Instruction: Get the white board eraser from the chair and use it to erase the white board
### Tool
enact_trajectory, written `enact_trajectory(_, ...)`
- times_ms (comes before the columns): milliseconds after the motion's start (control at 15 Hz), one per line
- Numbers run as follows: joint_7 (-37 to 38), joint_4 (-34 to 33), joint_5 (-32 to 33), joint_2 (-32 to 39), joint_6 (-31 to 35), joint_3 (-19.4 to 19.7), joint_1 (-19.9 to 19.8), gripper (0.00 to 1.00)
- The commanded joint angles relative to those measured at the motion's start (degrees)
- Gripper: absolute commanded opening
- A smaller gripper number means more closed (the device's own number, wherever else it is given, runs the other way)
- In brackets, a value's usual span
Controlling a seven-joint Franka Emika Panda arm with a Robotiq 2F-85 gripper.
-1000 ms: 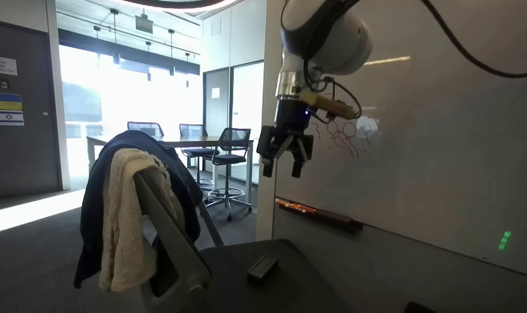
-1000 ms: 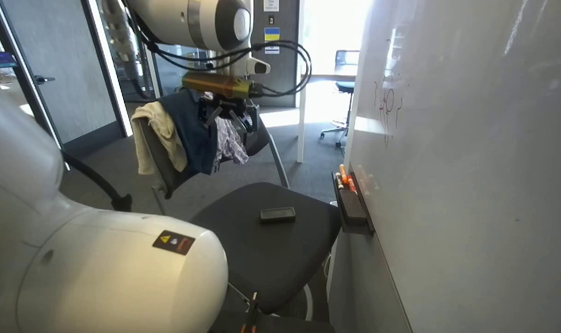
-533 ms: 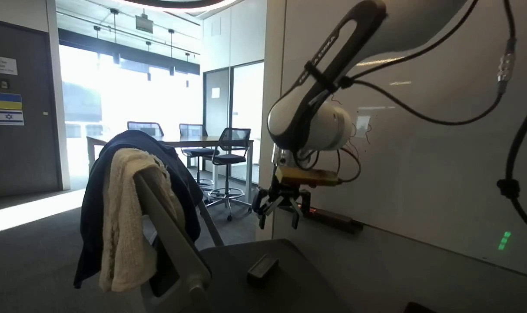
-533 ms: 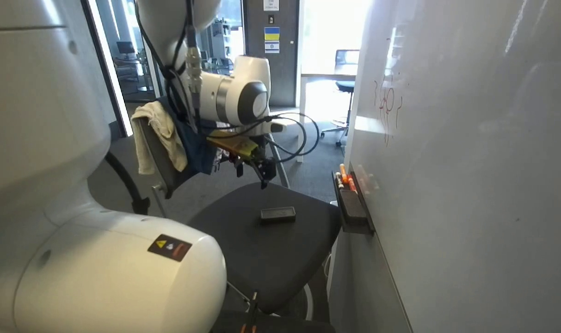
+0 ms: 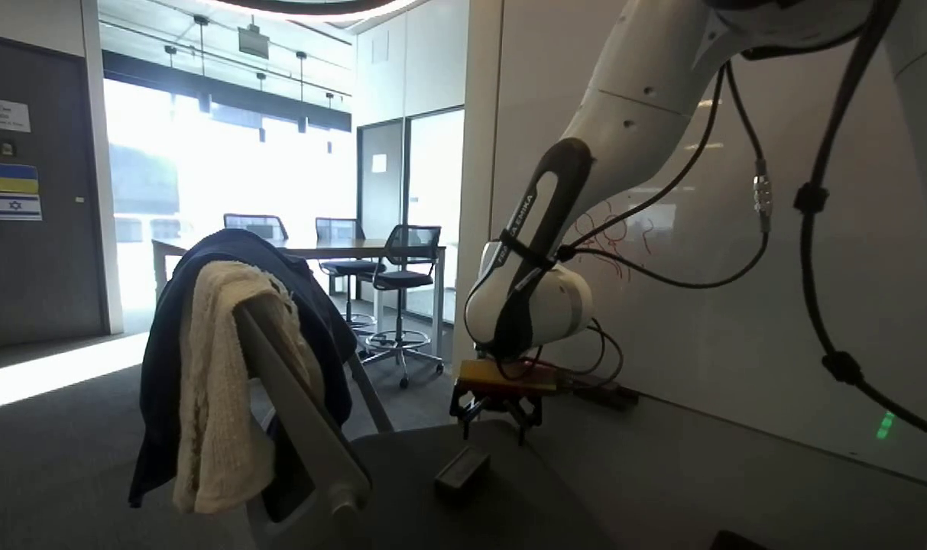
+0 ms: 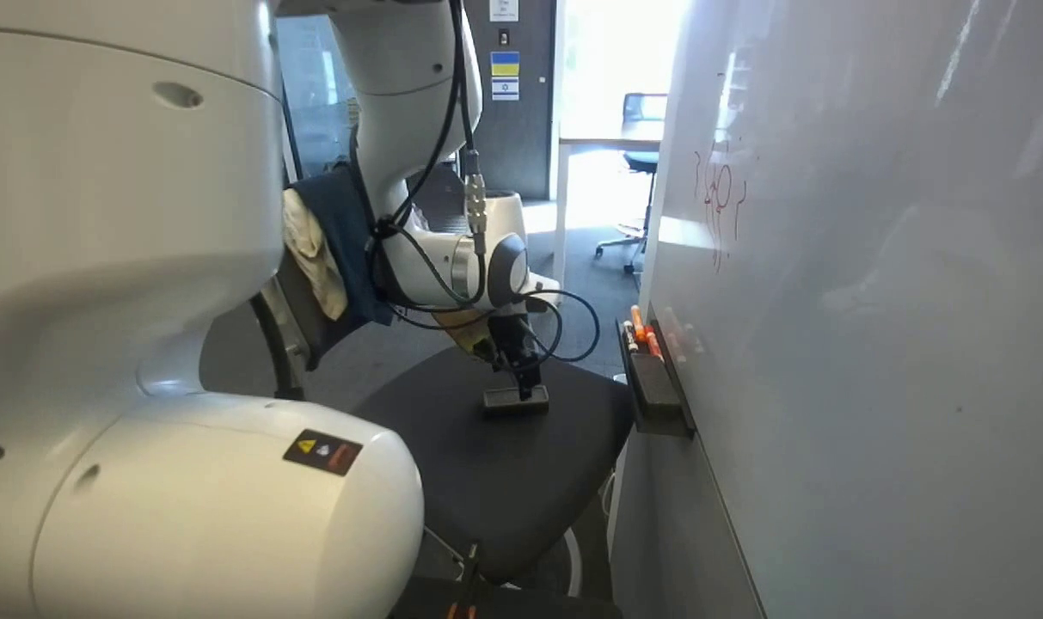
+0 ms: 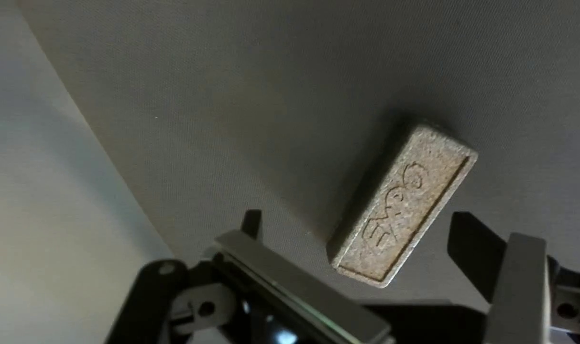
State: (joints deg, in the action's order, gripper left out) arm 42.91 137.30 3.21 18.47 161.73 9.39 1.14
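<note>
Grab prep imo: empty black fingers (image 7: 476,255) wide apart near the brownish rectangular eraser (image 7: 404,208) on the dark-grey chair (image 6: 495,468), so lower, then pinch.

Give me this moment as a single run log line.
gripper: open, over the chair; eraser: lying on the chair, not grasped; white board: red scribbles unerased; next: likely lower and grasp
</note>
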Motion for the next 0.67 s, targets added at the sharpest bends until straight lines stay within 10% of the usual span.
enact_trajectory(0,8.43,-7.89,-0.98,7.70,-1.00,4.14,5.40,1.00)
enact_trajectory(600,15.06,-16.24,-3.46,15.38,-3.22,5.34,8.50,1.00)
